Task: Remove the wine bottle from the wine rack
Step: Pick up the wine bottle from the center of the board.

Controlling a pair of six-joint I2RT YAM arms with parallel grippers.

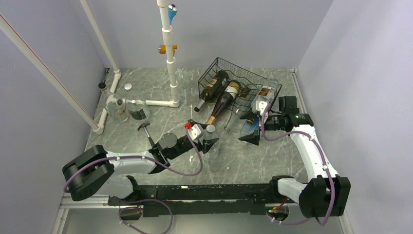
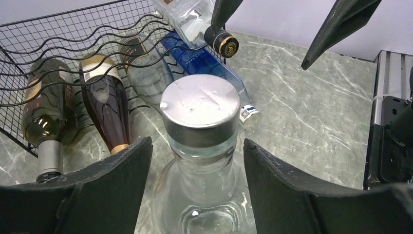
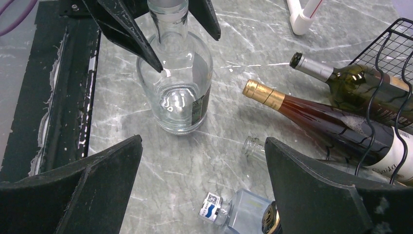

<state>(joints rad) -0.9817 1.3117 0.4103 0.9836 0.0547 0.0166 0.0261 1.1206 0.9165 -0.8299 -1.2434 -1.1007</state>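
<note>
The black wire wine rack [image 1: 229, 73] stands at the back right, with several bottles lying in it. Among them are a green wine bottle [image 1: 213, 89] with a silver foil and a dark wine bottle [image 1: 225, 101] with a gold foil [image 3: 258, 90]. In front of the rack a clear glass bottle [image 2: 202, 161] with a silver cap stands upright on the table. My left gripper [image 2: 196, 144] is open around its neck, with a gap on each side. My right gripper [image 1: 249, 133] hangs open by the rack's front right, above a blue bottle [image 3: 214, 207], holding nothing.
A white pipe frame [image 1: 170, 63] rises at the back left, with a glass jar [image 1: 139, 111] and small caps beside its base. An empty clear bottle neck [image 3: 253, 146] pokes out of the rack's low row. A black rail [image 1: 204, 192] runs along the near edge.
</note>
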